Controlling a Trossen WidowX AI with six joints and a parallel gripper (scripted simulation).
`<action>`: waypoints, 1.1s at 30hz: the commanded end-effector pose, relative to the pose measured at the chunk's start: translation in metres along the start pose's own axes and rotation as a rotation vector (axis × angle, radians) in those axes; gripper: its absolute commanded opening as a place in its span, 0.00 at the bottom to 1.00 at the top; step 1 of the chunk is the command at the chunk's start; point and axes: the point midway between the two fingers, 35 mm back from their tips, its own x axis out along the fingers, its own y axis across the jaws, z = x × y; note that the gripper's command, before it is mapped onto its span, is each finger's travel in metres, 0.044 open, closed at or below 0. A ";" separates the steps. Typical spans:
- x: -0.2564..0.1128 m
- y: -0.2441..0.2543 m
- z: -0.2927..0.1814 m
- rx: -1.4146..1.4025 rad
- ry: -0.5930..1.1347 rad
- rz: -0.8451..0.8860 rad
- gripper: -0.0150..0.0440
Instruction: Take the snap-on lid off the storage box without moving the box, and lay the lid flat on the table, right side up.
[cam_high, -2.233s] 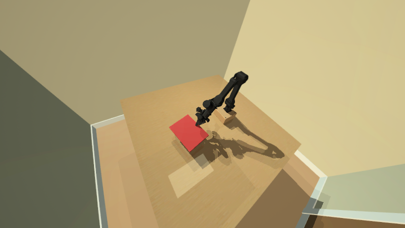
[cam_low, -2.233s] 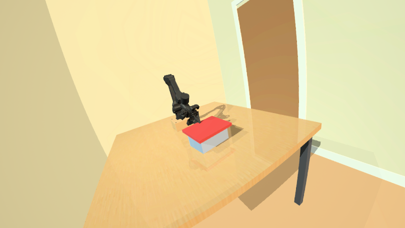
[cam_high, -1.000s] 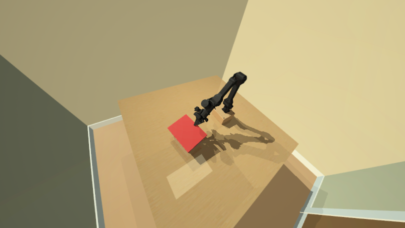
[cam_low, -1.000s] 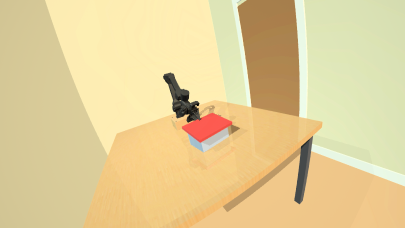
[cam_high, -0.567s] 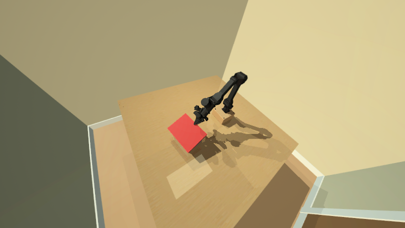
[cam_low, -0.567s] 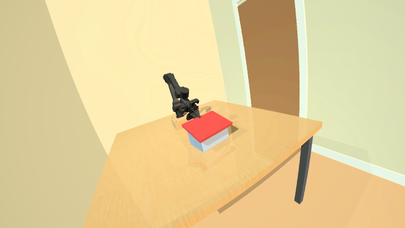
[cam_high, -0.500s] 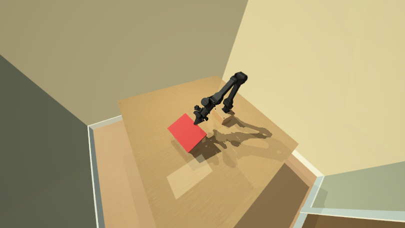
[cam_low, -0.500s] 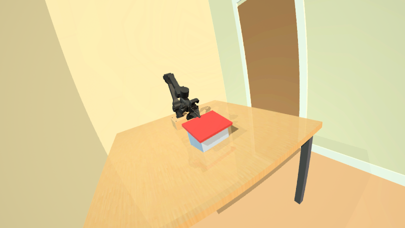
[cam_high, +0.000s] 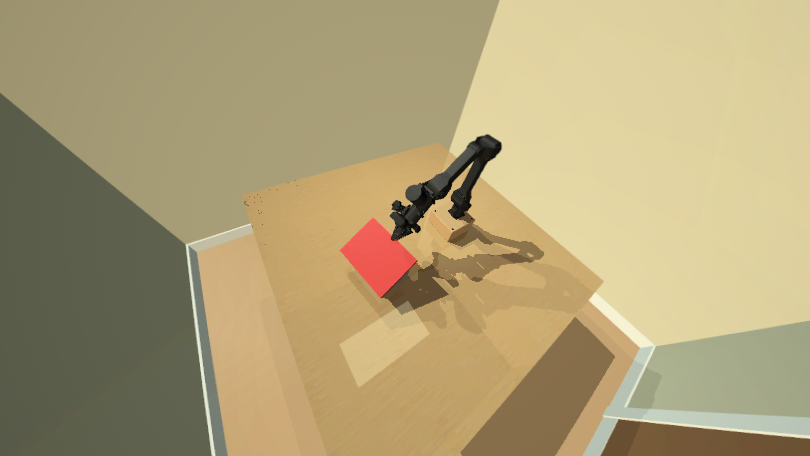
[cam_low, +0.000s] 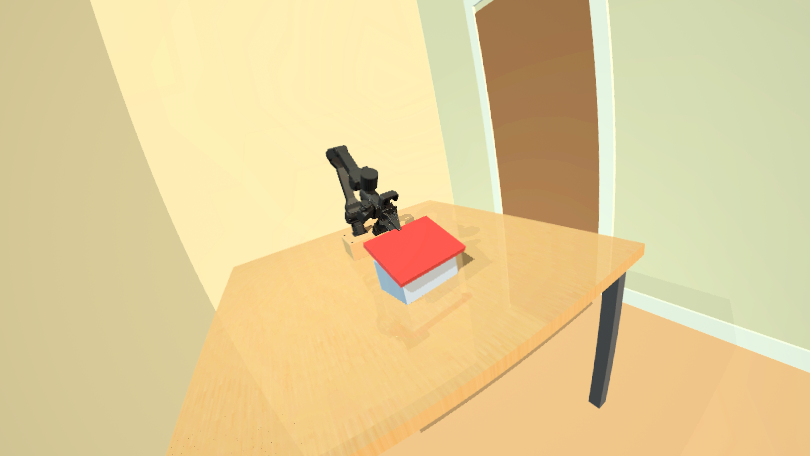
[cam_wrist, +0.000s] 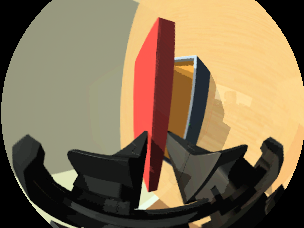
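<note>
The red lid (cam_high: 376, 257) (cam_low: 416, 249) (cam_wrist: 163, 75) is right side up above the box, with the edge on the gripper's side raised. The storage box (cam_low: 433, 281) (cam_wrist: 202, 97) has pale blue-white outer walls in the exterior view and stands upright on the table. In the wrist view its rim and orange-brown inside show beside the lid's underside. I cannot tell whether the lid's far edge still touches the rim. My gripper (cam_high: 394, 238) (cam_low: 399, 228) (cam_wrist: 156, 134) is shut on the lid's near edge, one finger on its top face and one beneath.
The arm stands on a wooden block (cam_high: 449, 227) (cam_low: 357, 249) behind the box. The wooden table (cam_high: 317, 300) (cam_low: 283, 339) extends around the box to its outer edges. A light patch (cam_high: 385, 345) shows on the table in the top view.
</note>
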 end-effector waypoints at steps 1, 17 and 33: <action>-0.002 0.009 0.001 0.002 -0.003 0.008 0.25; -0.014 0.026 0.001 0.002 -0.003 0.009 0.25; -0.027 0.042 0.001 0.002 -0.003 0.009 0.25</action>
